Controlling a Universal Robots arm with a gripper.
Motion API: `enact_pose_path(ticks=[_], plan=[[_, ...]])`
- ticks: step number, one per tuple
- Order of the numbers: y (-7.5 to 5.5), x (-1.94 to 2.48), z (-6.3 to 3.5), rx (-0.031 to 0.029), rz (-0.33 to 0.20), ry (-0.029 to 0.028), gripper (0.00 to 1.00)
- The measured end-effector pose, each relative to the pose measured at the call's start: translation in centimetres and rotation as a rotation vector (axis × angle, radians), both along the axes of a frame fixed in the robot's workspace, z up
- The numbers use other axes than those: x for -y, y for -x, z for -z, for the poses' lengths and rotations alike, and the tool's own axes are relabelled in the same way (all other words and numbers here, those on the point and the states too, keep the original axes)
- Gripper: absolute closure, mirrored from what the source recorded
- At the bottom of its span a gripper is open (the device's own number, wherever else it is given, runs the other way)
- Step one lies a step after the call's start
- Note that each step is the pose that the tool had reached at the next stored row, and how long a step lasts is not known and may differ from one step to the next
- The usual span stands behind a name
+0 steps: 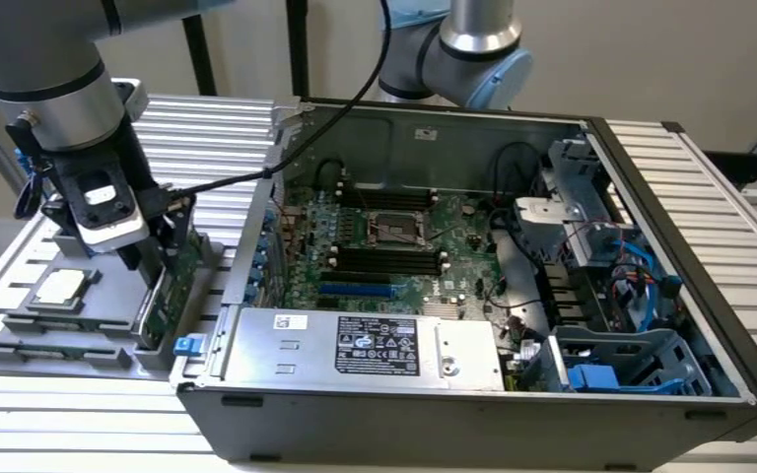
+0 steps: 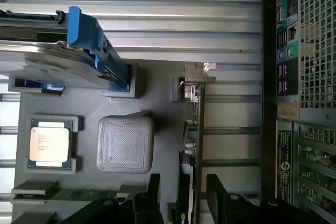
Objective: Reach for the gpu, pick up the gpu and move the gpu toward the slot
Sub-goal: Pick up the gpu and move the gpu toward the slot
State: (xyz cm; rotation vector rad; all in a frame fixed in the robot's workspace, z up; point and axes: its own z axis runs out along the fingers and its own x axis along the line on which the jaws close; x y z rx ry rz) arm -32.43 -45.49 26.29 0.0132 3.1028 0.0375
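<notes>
The gpu (image 2: 192, 145) stands on its edge in a grey parts holder (image 2: 157, 103), with its silver end bracket (image 2: 199, 72) at the far end from me. In the exterior view the gpu (image 1: 166, 291) is a thin green board beside the computer case's outer wall. My gripper (image 2: 184, 199) is open and straddles the card's near end, one dark finger (image 2: 153, 192) on each side; I cannot tell whether they touch it. The exterior view has the gripper (image 1: 153, 264) low over the holder. The blue slot (image 1: 352, 291) lies on the motherboard inside the case.
The open computer case (image 1: 694, 325) takes up the exterior view's right, with a power supply (image 1: 366, 345) at its front. In the holder lie a square processor chip (image 2: 50, 142), a hard drive with blue rails (image 2: 79, 56), a ribbed grey block (image 2: 126, 142) and a memory stick (image 2: 63, 195).
</notes>
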Motion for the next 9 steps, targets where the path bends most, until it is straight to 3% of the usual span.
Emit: enact_pose_path(ticks=[5,9], plan=[[0.0,0.04,0.81,0.0015,0.003,0.0062,0.52],[-0.1,0.04,1.35,0.0028,0.009,0.0143,0.52]])
